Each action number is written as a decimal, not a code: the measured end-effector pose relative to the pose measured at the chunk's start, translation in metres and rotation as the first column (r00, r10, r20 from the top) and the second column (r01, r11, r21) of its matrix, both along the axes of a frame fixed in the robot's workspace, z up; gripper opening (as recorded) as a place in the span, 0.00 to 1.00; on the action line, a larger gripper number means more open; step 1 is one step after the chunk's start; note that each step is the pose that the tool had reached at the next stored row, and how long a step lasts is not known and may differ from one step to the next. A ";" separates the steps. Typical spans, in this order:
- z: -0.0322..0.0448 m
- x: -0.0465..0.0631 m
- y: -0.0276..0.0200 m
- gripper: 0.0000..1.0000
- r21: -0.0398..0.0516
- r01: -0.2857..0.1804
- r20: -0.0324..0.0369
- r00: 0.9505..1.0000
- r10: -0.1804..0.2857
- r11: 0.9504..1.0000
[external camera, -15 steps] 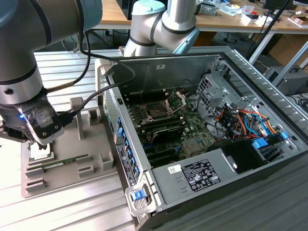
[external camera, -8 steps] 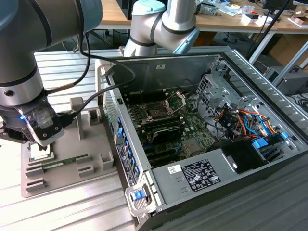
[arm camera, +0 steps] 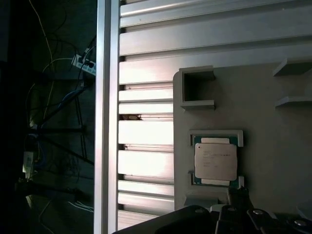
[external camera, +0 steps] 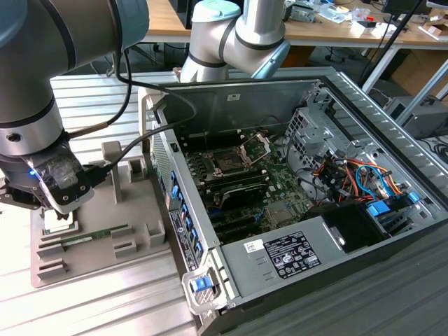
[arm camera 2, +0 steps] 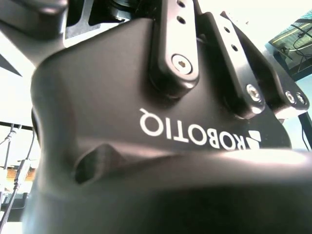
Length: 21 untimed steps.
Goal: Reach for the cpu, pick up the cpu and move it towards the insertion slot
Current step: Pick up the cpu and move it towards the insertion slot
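Note:
The cpu (arm camera: 215,161) is a flat square chip with a pale metal top. It lies in a shallow recess of the grey holder (arm camera: 273,126) in the first wrist view. In the exterior view my gripper (external camera: 61,208) hangs low over the holder (external camera: 98,259) at that view's left, right above the pale cpu (external camera: 56,224) and partly covering it. The cpu rests in its recess with the gripper above it. The insertion slot (external camera: 227,162) is a dark square socket on the motherboard, its silver retention frame (external camera: 255,147) tipped up. The gripper's black body (arm camera 2: 170,131) is close in the second wrist view.
An open computer case (external camera: 280,266) takes up the exterior view's right, its raised side wall (external camera: 178,217) between holder and motherboard. A green memory stick (external camera: 94,238) lies on the holder beside upright grey posts (external camera: 112,157). Black cables (external camera: 133,140) trail from the wrist. The slatted table's edge rail (arm camera: 107,117) runs past the holder.

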State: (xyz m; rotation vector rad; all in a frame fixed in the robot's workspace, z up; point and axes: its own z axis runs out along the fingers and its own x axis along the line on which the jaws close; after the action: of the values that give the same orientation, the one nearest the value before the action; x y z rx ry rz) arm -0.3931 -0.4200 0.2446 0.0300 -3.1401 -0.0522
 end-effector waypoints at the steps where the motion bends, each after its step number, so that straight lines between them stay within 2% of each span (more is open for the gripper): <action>1: -0.0001 -0.001 -0.0002 0.10 0.000 0.000 0.000 1.000 0.000 1.000; 16: -0.0005 -0.003 -0.0001 0.10 0.000 0.000 0.000 1.000 0.000 1.000; 19: -0.0005 -0.004 -0.0001 0.10 0.008 0.000 0.000 1.000 0.000 1.000; 21: -0.0005 -0.004 0.0000 0.10 0.018 0.000 0.000 1.000 0.000 1.000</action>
State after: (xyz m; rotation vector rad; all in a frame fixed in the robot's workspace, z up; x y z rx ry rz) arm -0.3967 -0.4200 0.2441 0.0299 -3.1397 -0.0810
